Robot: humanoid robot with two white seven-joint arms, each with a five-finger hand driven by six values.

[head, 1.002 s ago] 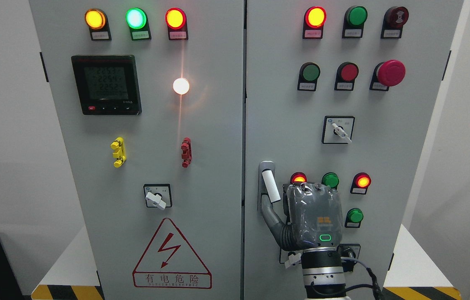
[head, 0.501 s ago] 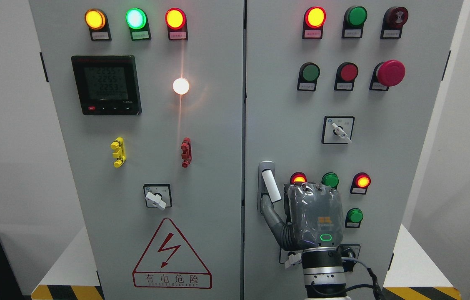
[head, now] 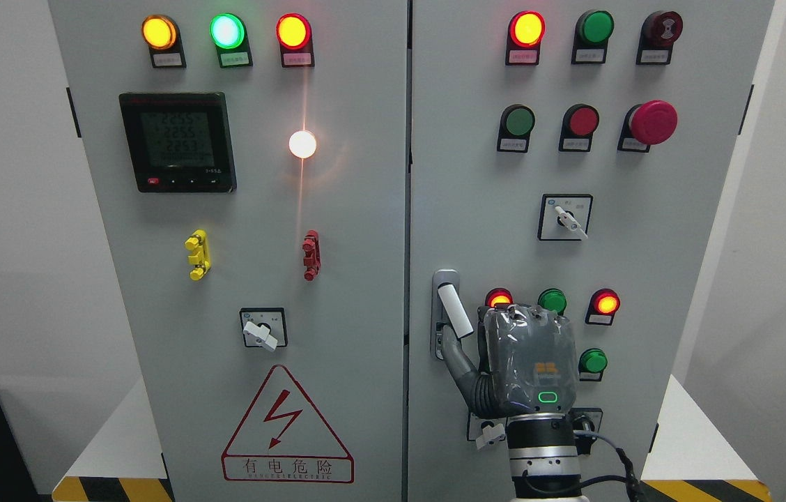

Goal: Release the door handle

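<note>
Head view: right hand beside door handle (thumb just below), fingers' state cannot be told.

door handle at right door's left edge | right hand just right-below handle

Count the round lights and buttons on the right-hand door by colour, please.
Green lights and buttons: 4
Red lights and buttons: 6, one partly hidden behind the right hand
Total: 10
</note>
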